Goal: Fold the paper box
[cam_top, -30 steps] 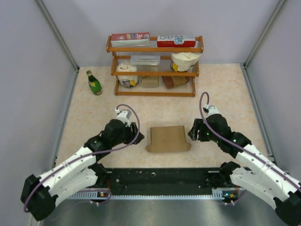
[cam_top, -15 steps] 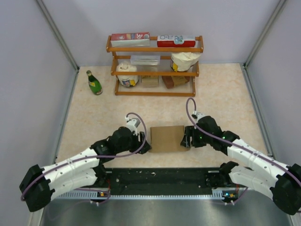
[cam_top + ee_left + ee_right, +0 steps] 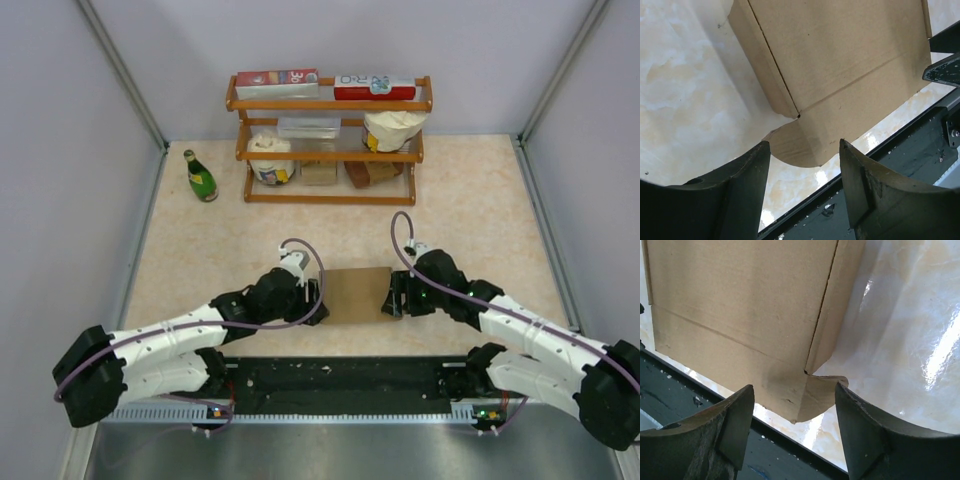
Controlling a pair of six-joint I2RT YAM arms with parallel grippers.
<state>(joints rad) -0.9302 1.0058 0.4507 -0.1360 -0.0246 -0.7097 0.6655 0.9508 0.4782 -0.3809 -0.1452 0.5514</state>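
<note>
Both arms have swung inward over the last second. The left gripper (image 3: 316, 297) now sits at the left end of the paper box (image 3: 355, 293) and the right gripper (image 3: 391, 298) at its right end, where before they stood off to either side. The box's outline is the same as it was, with its flared near corners now partly hidden by the grippers.

The box lies on the table (image 3: 470, 200), near the front edge and midway between left and right. Each gripper's jaws are spread, and neither wrist view shows cardboard pinched between them.

By my reading the fold is at an early stage. The main panel lies flat. The narrow left wall (image 3: 760, 60) and right wall (image 3: 842, 295) appear to be tipped up along their creases, and a near strip is creased but lies low. The rounded corner tab on the left (image 3: 795, 145) and its mate on the right (image 3: 820, 392) hang loose and untucked. Still to do, it seems, are raising the long walls, tucking the tabs and closing the box.

The box itself is plain brown with no print. On the far shelf (image 3: 330, 104), the left red-and-white carton (image 3: 277, 79) shows what may be "30", and the lettering on the right carton (image 3: 374, 87) is too small to read. The green bottle (image 3: 200, 176) has a label that cannot be read either.
</note>
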